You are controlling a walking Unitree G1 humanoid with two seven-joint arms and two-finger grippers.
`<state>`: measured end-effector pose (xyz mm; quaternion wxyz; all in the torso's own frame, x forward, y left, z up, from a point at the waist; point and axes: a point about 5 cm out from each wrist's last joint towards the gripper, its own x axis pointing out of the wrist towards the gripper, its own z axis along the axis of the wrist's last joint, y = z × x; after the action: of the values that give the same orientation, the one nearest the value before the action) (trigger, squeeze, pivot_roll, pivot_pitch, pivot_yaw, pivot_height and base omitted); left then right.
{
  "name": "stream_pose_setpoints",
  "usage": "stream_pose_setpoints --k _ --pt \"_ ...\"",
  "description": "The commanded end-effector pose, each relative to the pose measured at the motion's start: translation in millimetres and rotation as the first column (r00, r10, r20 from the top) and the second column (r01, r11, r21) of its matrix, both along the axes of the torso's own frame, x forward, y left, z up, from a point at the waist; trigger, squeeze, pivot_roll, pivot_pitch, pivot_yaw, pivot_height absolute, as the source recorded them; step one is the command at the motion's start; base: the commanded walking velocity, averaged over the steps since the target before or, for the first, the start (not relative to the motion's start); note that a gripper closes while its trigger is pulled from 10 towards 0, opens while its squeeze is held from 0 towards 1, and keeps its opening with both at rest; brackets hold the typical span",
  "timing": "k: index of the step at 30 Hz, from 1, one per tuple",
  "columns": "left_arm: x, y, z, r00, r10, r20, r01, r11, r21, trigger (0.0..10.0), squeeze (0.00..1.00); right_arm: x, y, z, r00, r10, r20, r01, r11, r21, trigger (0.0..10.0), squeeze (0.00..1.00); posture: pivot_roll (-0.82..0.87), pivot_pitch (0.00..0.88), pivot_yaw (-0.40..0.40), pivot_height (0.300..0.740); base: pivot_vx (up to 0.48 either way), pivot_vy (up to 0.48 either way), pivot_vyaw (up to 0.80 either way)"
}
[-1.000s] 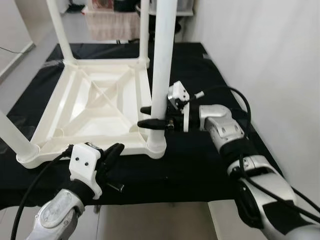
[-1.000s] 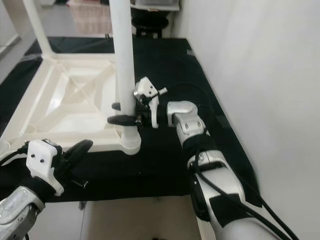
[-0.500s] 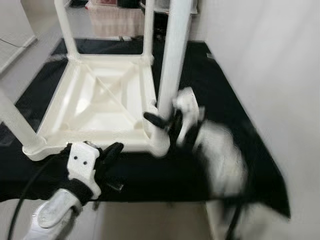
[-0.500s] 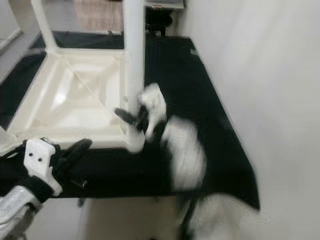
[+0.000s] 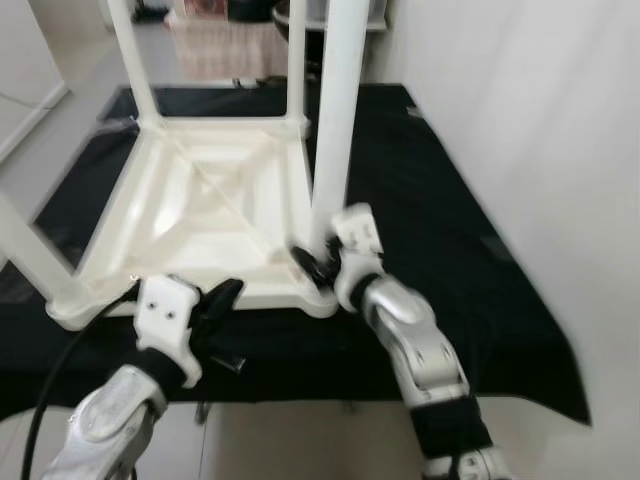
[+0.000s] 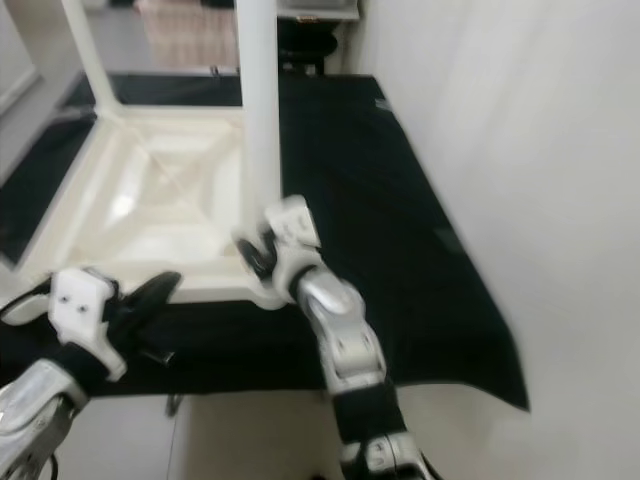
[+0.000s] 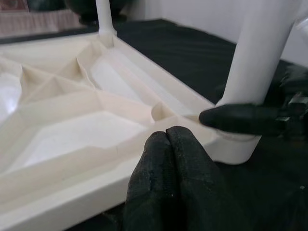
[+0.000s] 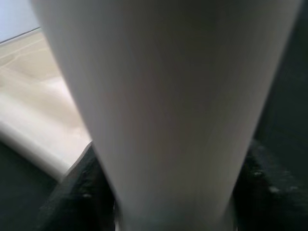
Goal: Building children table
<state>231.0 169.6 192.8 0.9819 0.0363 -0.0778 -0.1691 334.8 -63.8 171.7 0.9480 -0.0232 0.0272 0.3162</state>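
Seating the leg (image 5: 335, 110) squarely calls for twisting it into the corner socket of the upturned tabletop (image 5: 195, 210), which lies on the black mat (image 5: 440, 230). Reaching in low, the right gripper (image 5: 312, 266) clasps the leg's base. Hovering beside the near rim, the left gripper (image 7: 166, 139) has its fingers pressed together, holding nothing.

Surface: a black cloth-covered tabletop (image 5: 440, 200) standing just beside a plain white wall (image 5: 540, 130).
Lying on it: a white plastic children's table (image 5: 200, 215) turned upside down, its ribbed square underside facing up.
Legs: round white plastic legs (image 5: 338, 110) stand upright from its corners.
Placement: the upturned table sits toward the robot's left, leaving bare black cloth on the wall side.
Below the near edge: pale floor (image 5: 300, 445).
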Motion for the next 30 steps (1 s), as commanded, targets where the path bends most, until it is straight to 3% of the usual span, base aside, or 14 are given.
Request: stream_pose_setpoints --k 1,3,4,5,6,7,12,15,16,19,20,25,30 --pt "0.2 2.0 0.3 1.000 0.002 0.000 -0.002 1.000 0.007 10.0 0.00 -1.6 6.9 16.3 0.998 0.051 0.042 -0.052 0.998 0.029 10.0 1.00 0.07 0.220 -0.075 0.740 0.000 0.000 0.00" --pt "0.2 1.5 0.0 1.000 -0.004 -0.002 0.004 1.000 0.005 10.0 0.00 -3.0 10.6 35.8 0.979 0.172 0.112 -0.177 0.983 0.038 10.0 1.00 0.08 0.219 -0.080 0.740 0.000 0.000 0.00" --pt "0.2 1.5 0.0 1.000 -0.004 -0.002 0.004 1.000 0.005 10.0 0.00 -3.0 10.6 35.8 0.979 0.172 0.112 -0.177 0.983 0.038 10.0 1.00 0.08 0.219 -0.080 0.740 0.000 0.000 0.00" --pt "-0.1 0.5 -0.1 1.000 -0.005 -0.003 0.005 1.000 0.004 10.0 0.00 -1.8 11.0 45.4 0.946 0.279 0.165 -0.284 0.959 0.010 10.0 0.12 0.08 0.217 -0.086 0.740 0.000 0.000 0.00" --pt "-0.2 -0.2 -0.2 1.000 -0.006 -0.002 0.006 1.000 0.003 10.0 0.00 0.6 10.7 50.6 0.916 0.349 0.197 -0.353 0.936 -0.015 10.0 0.12 0.08 0.217 -0.086 0.740 0.000 0.000 0.00" --pt "-0.6 -1.0 -0.4 1.000 -0.006 -0.003 0.006 1.000 0.002 10.0 0.00 2.8 10.0 54.8 0.881 0.424 0.210 -0.427 0.904 -0.030 10.0 0.00 0.09 0.217 -0.090 0.740 0.000 0.000 0.00" --pt "-2.5 -3.4 -1.1 1.000 -0.011 -0.004 0.011 1.000 -0.003 10.0 0.00 10.8 8.8 63.2 0.787 0.580 0.212 -0.577 0.813 -0.083 10.0 0.00 0.10 0.215 -0.097 0.740 0.000 0.000 0.00" --pt "-3.0 -4.1 -1.2 1.000 -0.012 -0.004 0.012 1.000 -0.004 10.0 0.00 13.2 8.9 66.5 0.765 0.612 0.200 -0.611 0.788 -0.074 10.0 0.00 0.10 0.215 -0.097 0.740 0.000 0.000 0.00" --pt "-3.8 -4.6 -1.3 1.000 -0.013 -0.005 0.013 1.000 -0.006 10.0 0.00 17.0 10.3 70.1 0.749 0.633 0.198 -0.636 0.770 -0.057 9.1 0.00 0.11 0.215 -0.101 0.740 0.000 0.000 0.00" --pt "-4.1 -4.9 -1.3 1.000 -0.014 -0.006 0.014 1.000 -0.006 10.0 0.00 19.6 10.3 71.5 0.732 0.651 0.200 -0.656 0.753 -0.053 9.1 0.00 0.11 0.215 -0.101 0.740 0.000 0.000 0.00" --pt "-4.7 -5.2 -1.2 1.000 -0.015 -0.007 0.015 1.000 -0.008 10.0 0.00 21.1 9.5 72.7 0.715 0.670 0.198 -0.678 0.734 -0.038 0.0 0.00 0.12 0.218 -0.103 0.740 0.000 0.000 0.00" --pt "-6.4 -6.0 -0.5 1.000 -0.019 -0.010 0.019 1.000 -0.012 10.0 0.00 25.8 1.8 72.3 0.670 0.720 0.182 -0.732 0.682 -0.002 0.0 0.00 0.12 0.220 -0.102 0.740 0.000 0.000 0.00" --pt "-6.3 -6.2 0.2 1.000 -0.021 -0.010 0.021 1.000 -0.014 10.0 0.00 26.6 -9.3 67.2 0.683 0.711 0.170 -0.721 0.693 -0.005 0.0 0.00 0.11 0.225 -0.100 0.740 0.000 0.000 0.00"
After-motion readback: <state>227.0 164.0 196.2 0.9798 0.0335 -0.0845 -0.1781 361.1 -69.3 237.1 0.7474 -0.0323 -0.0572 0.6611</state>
